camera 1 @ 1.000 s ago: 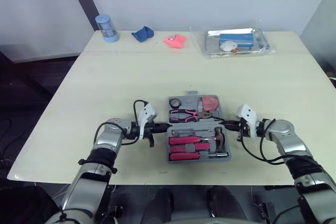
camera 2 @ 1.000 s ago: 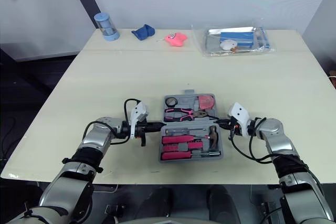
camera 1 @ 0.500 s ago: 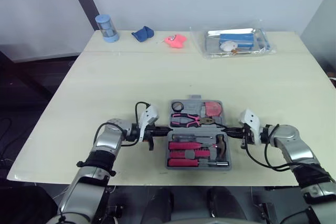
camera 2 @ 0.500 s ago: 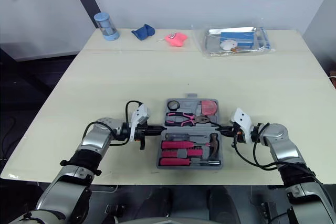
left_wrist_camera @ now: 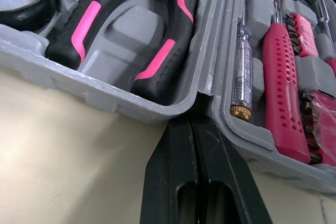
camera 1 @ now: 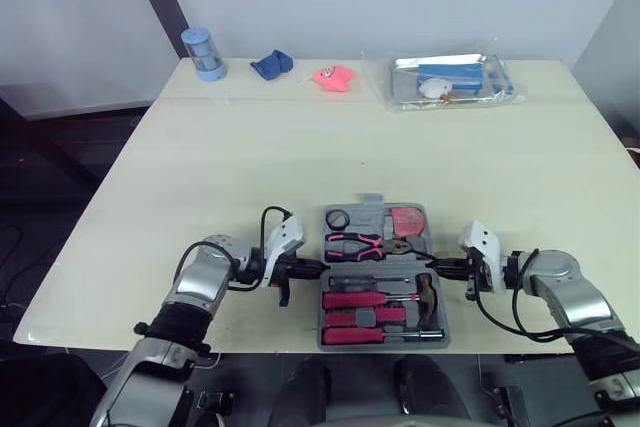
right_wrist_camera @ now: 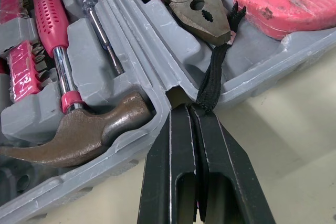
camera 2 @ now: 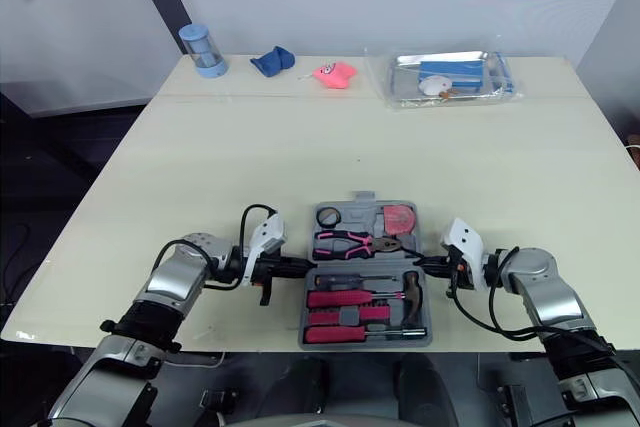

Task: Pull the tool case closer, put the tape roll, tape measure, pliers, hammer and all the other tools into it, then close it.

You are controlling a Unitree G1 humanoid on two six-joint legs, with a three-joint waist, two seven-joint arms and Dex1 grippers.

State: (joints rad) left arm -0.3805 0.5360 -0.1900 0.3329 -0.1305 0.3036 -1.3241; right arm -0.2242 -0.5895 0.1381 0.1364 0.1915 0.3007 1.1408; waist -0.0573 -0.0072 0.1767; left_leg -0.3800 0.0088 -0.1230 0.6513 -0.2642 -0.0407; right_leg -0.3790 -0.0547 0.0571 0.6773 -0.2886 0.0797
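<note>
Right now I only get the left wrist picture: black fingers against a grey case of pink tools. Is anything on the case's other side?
Observer: Yes. The right gripper meets the tool case at its opposite end, fingers shut, tips at the hinge notch.
Operator: Is a hammer in there?
Observer: Yes, the hammer lies in the half nearer the robot, its head toward that gripper.
</note>
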